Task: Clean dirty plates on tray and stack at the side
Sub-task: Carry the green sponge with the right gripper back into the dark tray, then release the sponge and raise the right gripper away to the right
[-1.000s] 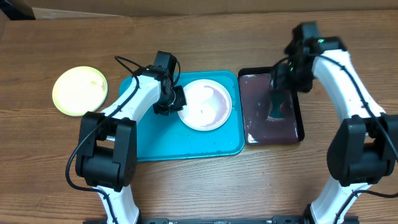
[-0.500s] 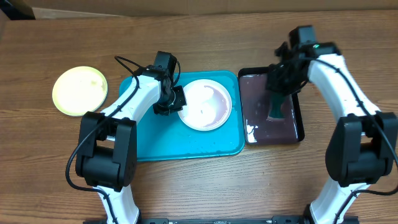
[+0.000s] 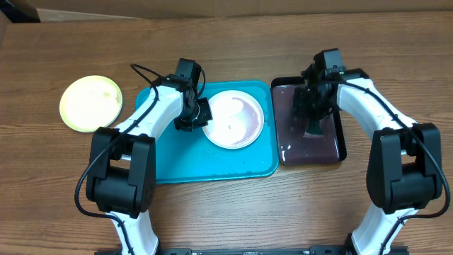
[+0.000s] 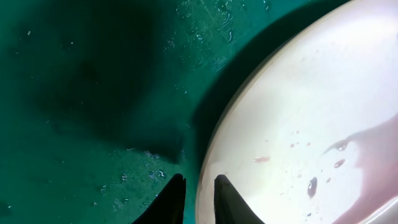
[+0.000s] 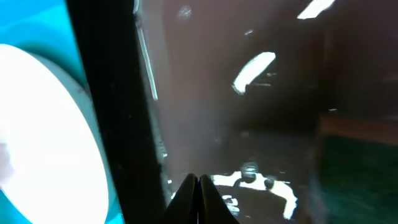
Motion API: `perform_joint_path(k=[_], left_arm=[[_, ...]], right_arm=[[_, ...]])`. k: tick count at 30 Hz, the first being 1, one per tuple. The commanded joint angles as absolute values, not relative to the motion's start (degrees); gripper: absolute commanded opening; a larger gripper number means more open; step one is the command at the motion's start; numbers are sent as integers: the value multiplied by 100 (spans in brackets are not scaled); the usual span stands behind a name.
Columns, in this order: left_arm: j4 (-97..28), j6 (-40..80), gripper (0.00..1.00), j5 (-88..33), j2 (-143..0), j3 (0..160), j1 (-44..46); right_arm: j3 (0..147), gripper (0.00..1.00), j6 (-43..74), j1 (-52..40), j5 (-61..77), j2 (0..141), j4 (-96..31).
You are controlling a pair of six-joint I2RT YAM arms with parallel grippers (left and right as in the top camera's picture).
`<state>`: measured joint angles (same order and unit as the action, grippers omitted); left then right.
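Note:
A white plate (image 3: 233, 119) wet with pinkish liquid lies on the turquoise tray (image 3: 212, 164). My left gripper (image 3: 201, 116) is partly open astride its left rim. In the left wrist view the gripper (image 4: 198, 181) has one finger over the tray (image 4: 93, 93) and the other over the plate (image 4: 298, 118). A yellow-green plate (image 3: 90, 103) sits on the table at the left, off the tray. My right gripper (image 3: 310, 105) hangs over the black tray. Its tips (image 5: 199, 180) are pressed together with nothing between them.
The black tray (image 3: 340, 142) of dark liquid stands right of the turquoise tray, with a teal sponge (image 3: 316, 126) lying in it. In the right wrist view its black wall (image 5: 106, 93) separates the liquid from the white plate (image 5: 43, 124). Cardboard lines the table's far edge.
The right arm has swung left and lower over the black tray, and its jaws have shut empty. The sponge stays in the tray. The left arm has not moved.

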<state>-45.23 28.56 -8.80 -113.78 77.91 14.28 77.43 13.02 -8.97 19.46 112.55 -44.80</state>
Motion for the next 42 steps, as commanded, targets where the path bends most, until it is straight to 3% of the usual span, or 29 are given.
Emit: perform_joint_path(k=[1, 14, 27, 33, 42], left_arm=[[-4539, 2849, 19, -860, -11356, 7778, 1483], [-4622, 2845, 18, -860, -11356, 7778, 1483], [-4622, 2842, 18, -851, -11356, 7778, 1483], [-4626, 2827, 22, -832, -11358, 7776, 1483], [-4622, 2829, 22, -829, -11566, 7773, 1483]], right_arm=[[7618, 4, 1380, -1013, 2265, 11124, -4362], [7612, 4, 1376, -1505, 2263, 11124, -4383], [8182, 4, 1343, -1079, 2263, 11067, -4661], [9384, 13, 1157, -360, 1977, 10875, -5743], [9677, 41, 1160, 1135, 1455, 10921, -6195]])
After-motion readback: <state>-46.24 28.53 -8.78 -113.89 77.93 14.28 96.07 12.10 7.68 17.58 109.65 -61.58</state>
